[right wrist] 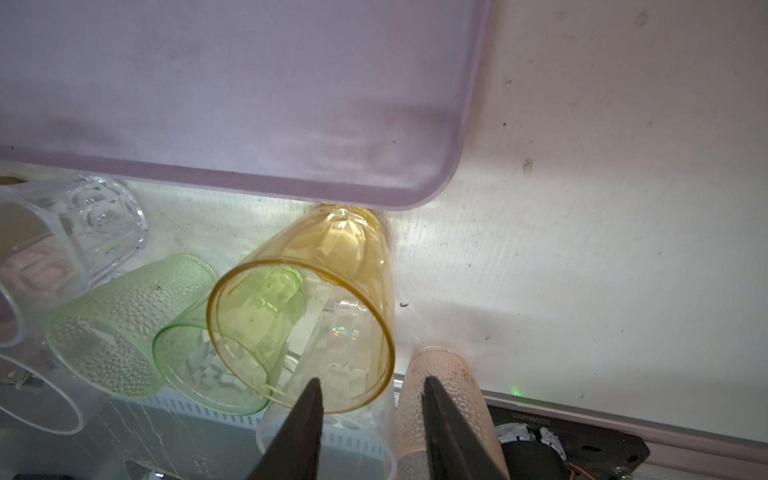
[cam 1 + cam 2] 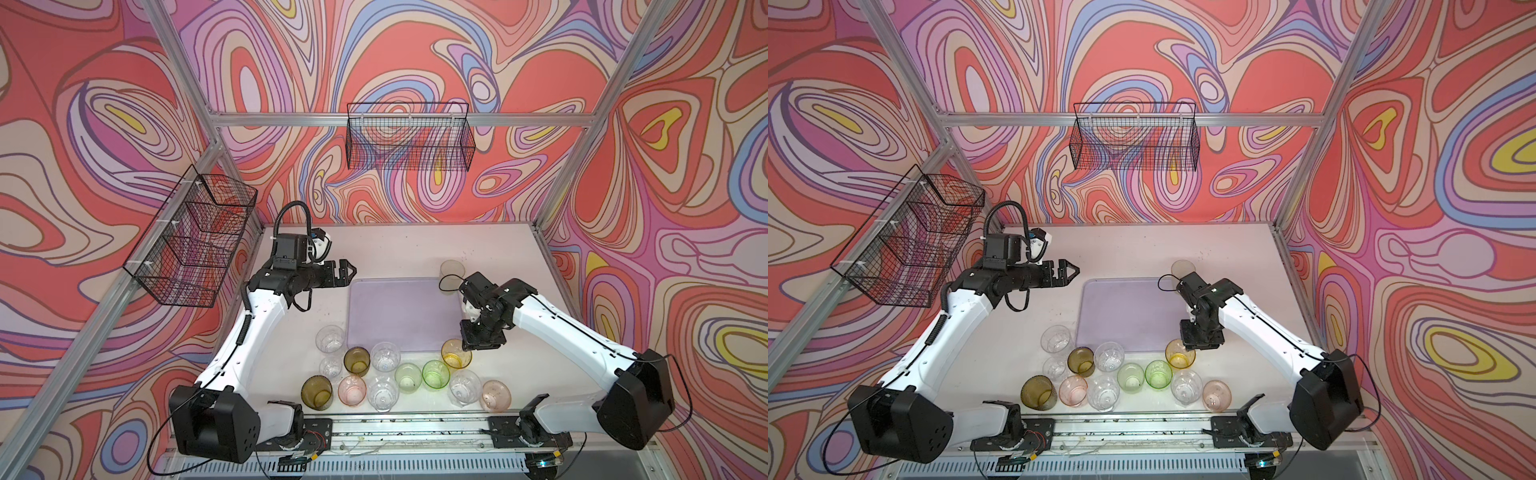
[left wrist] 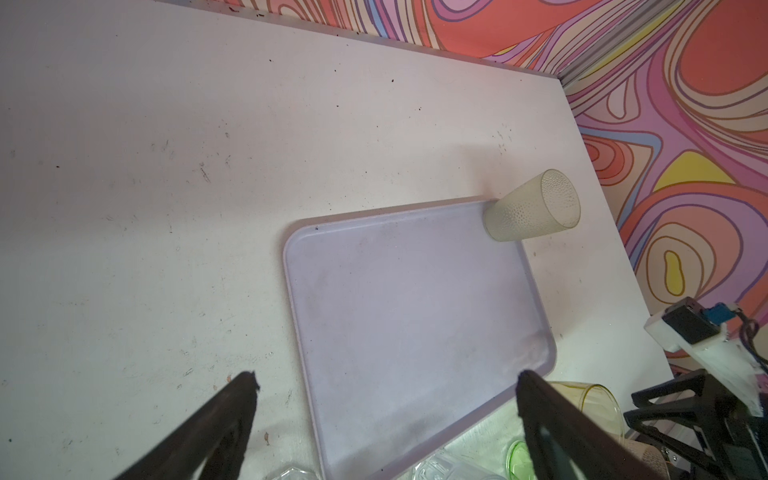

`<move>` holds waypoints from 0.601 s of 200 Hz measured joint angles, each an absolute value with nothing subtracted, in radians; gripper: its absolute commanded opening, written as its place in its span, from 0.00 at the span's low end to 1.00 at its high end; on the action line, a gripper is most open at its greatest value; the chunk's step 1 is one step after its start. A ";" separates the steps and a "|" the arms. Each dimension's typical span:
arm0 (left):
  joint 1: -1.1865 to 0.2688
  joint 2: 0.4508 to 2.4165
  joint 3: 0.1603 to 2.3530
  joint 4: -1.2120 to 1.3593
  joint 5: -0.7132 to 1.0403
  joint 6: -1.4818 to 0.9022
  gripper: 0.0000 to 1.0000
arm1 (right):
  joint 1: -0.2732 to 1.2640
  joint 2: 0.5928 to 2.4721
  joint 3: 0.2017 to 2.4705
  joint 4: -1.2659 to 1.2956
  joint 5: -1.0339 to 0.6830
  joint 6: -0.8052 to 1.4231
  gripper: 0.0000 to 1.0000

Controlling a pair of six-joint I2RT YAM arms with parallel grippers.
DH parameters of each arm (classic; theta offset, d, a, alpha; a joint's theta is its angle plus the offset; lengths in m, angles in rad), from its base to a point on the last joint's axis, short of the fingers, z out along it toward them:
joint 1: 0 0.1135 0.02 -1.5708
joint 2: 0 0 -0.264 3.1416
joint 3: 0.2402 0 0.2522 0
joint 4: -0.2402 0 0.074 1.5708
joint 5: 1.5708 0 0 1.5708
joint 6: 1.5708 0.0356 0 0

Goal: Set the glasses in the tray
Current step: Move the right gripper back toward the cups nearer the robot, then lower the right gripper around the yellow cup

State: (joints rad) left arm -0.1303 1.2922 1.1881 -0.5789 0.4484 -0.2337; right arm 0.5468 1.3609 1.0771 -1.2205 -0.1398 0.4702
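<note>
Catches the right gripper [image 1: 372, 380] up close in the right wrist view only: jaws part open, one finger at the mouth of the yellow glass [image 1: 316, 291], one outside its wall, not clamped on it. Hides those fingertips under the wrist in both top views. Shows in the left wrist view the left gripper [image 3: 386, 376] spread wide, holding nothing, above the table [image 3: 145, 187] just off the tray [image 3: 415, 291]. Gives in a top view the left arm [image 2: 257, 324] reaching level toward the tray's far left corner, the right arm [image 2: 552, 320] bent, wrist pointing down by the tray's near right corner. Finds the yellow glass upright, faceted, see-through, on the table, touching the tray's near rim. Puts a tall dimpled glass [image 3: 528, 208] at the tray's far right corner, other glasses [image 2: 384, 356] bunched on the table before the tray.
</note>
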 measured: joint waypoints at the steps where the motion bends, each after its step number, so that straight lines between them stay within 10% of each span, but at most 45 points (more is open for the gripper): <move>1: -0.130 1.292 1.188 -0.579 0.448 -0.234 1.00 | 0.547 1.361 1.075 -1.219 -0.140 0.471 0.39; 120: -0.130 1.301 1.187 -0.579 0.452 -0.239 1.00 | 0.547 1.361 0.999 -1.131 -0.147 0.535 0.31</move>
